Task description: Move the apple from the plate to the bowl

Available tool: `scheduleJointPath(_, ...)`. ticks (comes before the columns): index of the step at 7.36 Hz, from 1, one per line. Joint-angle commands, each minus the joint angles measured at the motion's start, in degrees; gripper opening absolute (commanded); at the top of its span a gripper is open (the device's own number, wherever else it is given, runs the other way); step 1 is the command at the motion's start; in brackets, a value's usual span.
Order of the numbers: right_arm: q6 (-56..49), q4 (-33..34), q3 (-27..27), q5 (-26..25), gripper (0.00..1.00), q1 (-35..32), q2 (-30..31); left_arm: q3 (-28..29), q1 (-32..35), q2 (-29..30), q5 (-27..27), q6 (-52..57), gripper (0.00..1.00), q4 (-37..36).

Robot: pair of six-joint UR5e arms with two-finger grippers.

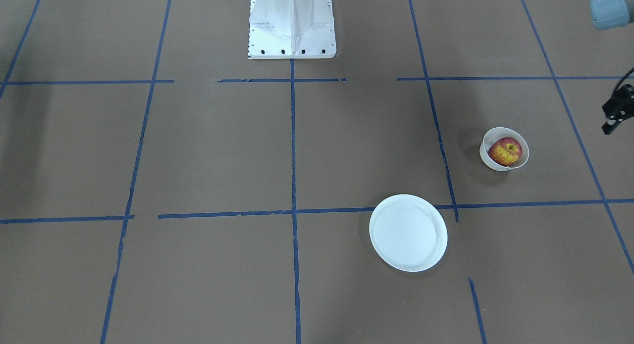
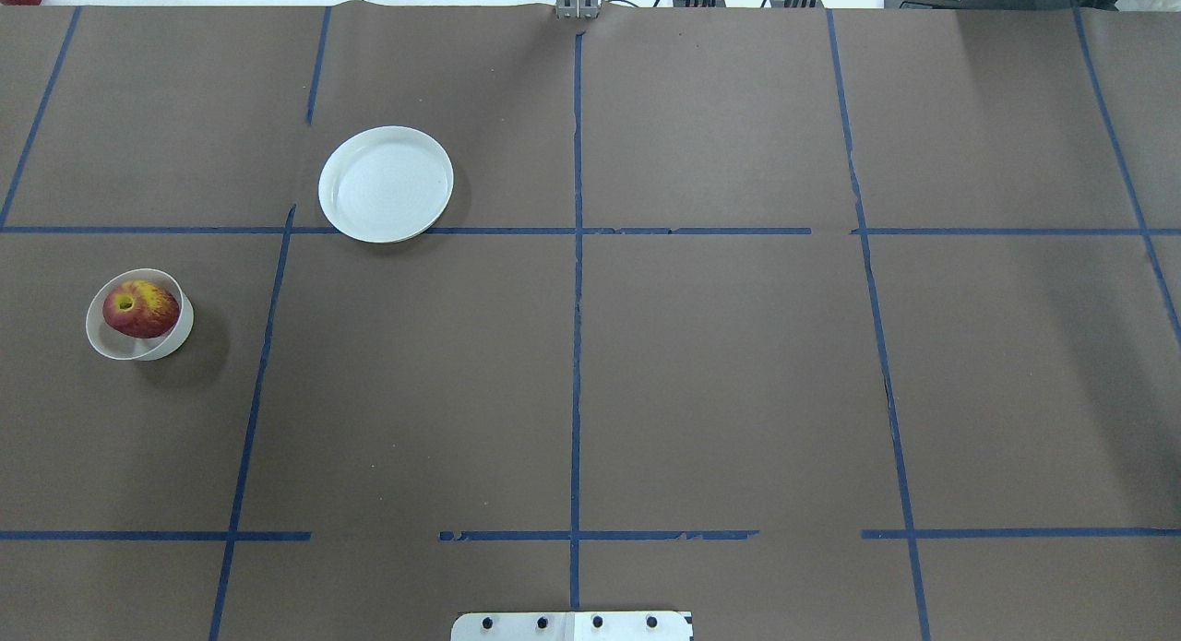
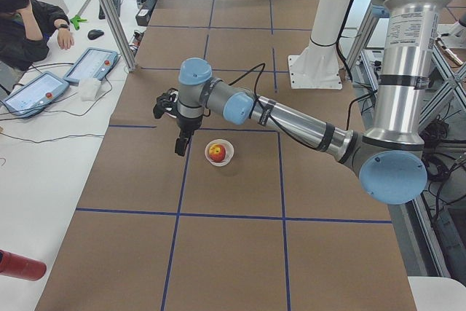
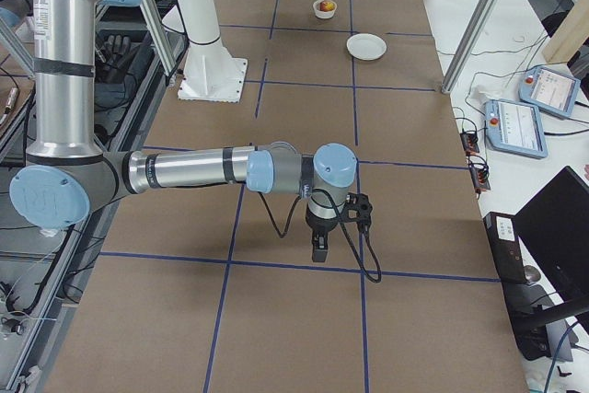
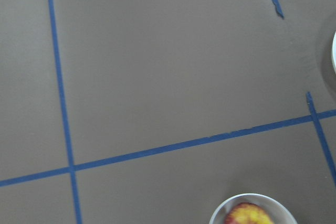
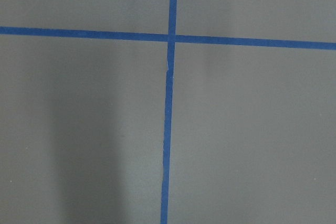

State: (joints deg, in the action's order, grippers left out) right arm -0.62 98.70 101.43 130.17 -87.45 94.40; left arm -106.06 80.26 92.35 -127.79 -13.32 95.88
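Apple (image 1: 505, 151) sits in bowl (image 1: 486, 157) near left end of bench (image 1: 223, 151), plate (image 1: 407, 232) well apart; left hand (image 3: 179, 148) hangs beside bowl, right hand (image 4: 318, 252) far off, both empty, can't tell if either's open or closed.

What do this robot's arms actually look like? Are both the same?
Yes, they match. The left arm and the right arm are smooth silver tubes joined by rounded light-blue caps, with black rings at the joints. Each upright section bears a printed label. The left gripper and the right gripper are small and black, each with a thin black cable looping beside it.
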Motion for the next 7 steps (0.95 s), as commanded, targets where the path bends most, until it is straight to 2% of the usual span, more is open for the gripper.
scheduleJointPath(1, 0.0, 0.0, 0.0, 0.0, 1.0, 0.0, 0.0, 3.7, 6.5, -6.1, -3.7, 9.6, 1.0, -0.1)
scheduleJointPath(2, 0.0, 0.0, 0.0, 0.0, 1.0, 0.0, 0.0, 5.1, 7.8, -9.8, -3.9, 16.8, 1.0, -0.1)
scheduleJointPath(3, -0.1, 0.0, 0.0, 0.0, 1.0, 0.0, 0.0, 4.3, 8.0, -12.8, -5.3, 18.7, 1.0, 0.2)
scheduleJointPath(7, 0.0, 0.0, 0.0, 0.0, 1.0, 0.0, 0.0, 7.5, 11.0, -13.0, -6.2, 18.5, 1.0, -0.3)
